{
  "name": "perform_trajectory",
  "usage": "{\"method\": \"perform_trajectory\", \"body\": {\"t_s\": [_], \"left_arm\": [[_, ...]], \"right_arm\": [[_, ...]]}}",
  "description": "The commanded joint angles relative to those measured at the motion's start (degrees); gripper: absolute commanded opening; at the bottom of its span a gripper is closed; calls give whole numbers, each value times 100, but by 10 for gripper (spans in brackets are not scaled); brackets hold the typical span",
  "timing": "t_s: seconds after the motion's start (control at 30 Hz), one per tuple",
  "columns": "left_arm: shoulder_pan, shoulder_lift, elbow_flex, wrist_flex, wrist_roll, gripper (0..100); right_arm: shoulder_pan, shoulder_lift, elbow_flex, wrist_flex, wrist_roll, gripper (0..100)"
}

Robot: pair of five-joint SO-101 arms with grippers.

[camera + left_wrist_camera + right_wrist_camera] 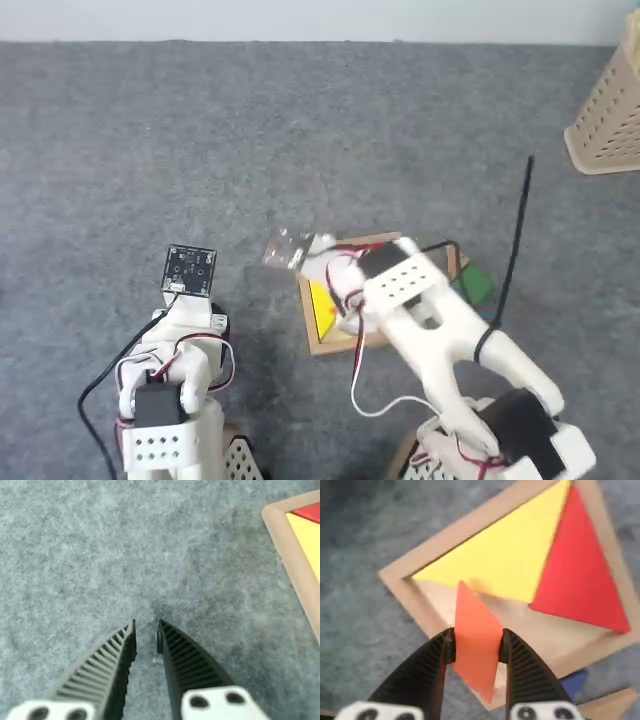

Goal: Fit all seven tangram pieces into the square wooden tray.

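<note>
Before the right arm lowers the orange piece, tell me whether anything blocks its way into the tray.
Nothing visible does. The right tool grips the orange piece over bare wood in the tray, beside the yellow triangle and red triangle. One tip hangs over the rim, so it may catch there.

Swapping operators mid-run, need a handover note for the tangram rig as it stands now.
Left tool: fingers slightly apart, empty, over bare carpet beside the tray.
Right tool: shut on the orange piece, held over the tray's bare floor and rim.
Done: yellow triangle and red triangle lie in the tray, edge to edge.
Left: seat the orange piece, then the rest. The green piece and blue piece lie on the carpet outside the tray. I can't make out the other pieces.
</note>
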Motion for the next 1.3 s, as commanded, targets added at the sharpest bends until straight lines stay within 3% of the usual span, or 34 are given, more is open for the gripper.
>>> {"method": "perform_trajectory", "body": {"t_s": [0.0, 0.47, 0.77, 0.93, 1.03, 1.17, 1.27], "left_arm": [[18, -123, -57, 0, 44, 71], [18, -123, -57, 0, 44, 71], [18, -123, -57, 0, 44, 71], [18, -123, -57, 0, 44, 71], [18, -123, -57, 0, 44, 71], [18, -123, -57, 0, 44, 71], [18, -123, -57, 0, 44, 71]], "right_arm": [[-251, -321, 70, 57, 290, 41], [-312, -321, 132, -233, 352, 44], [-312, -321, 141, -224, 325, 225], [-303, -382, 246, -242, 325, 201], [-242, -391, 220, -268, 316, 136], [242, -391, 26, -277, 123, 5], [699, -374, -70, -277, -167, 7]]}}
